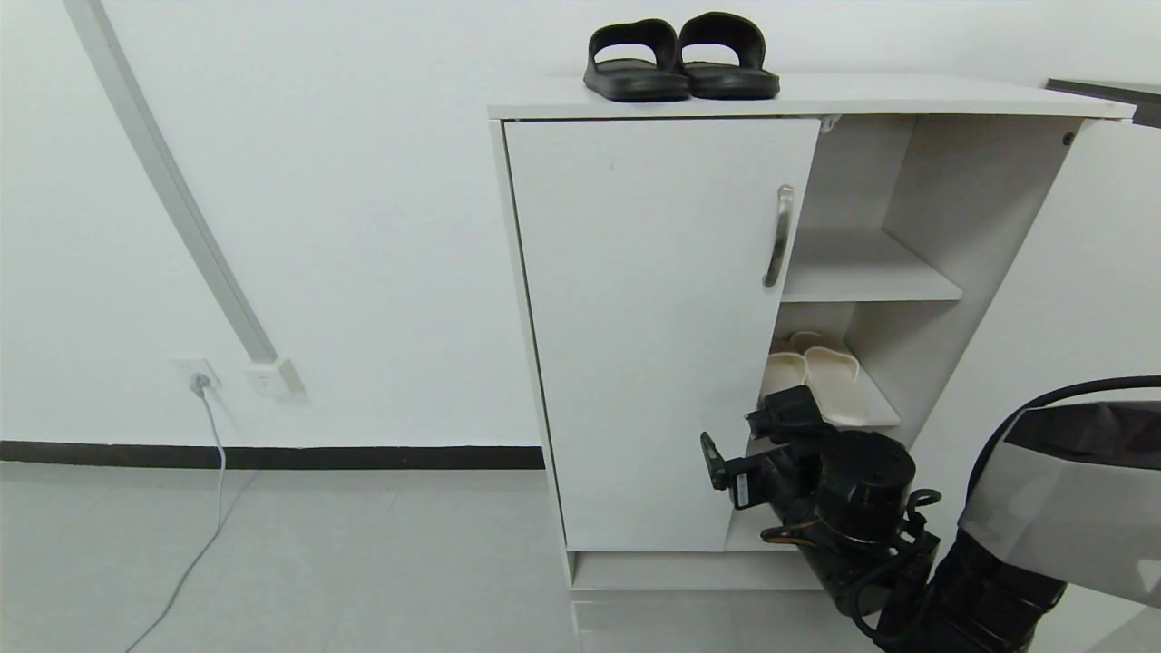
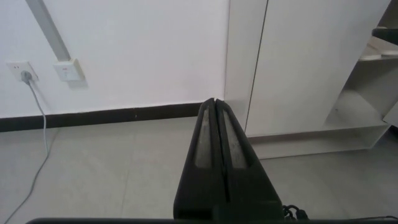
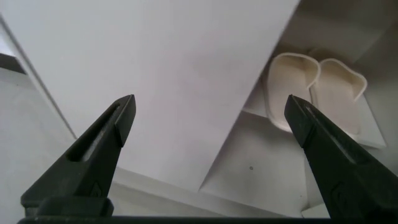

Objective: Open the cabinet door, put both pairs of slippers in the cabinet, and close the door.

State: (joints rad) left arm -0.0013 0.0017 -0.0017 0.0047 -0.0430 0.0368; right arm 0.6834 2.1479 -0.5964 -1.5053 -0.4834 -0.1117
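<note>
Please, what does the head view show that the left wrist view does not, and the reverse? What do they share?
Head view adds the black slippers standing on the cabinet top, and the metal handle of the door. Left wrist view adds the left tool, shut. Both show the closed left door, the wall socket with its cable, and the grey floor.

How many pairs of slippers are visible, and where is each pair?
2. The black pair stands on top of the cabinet; the cream pair lies on a lower shelf inside it. The closed left door may hide more.
</note>
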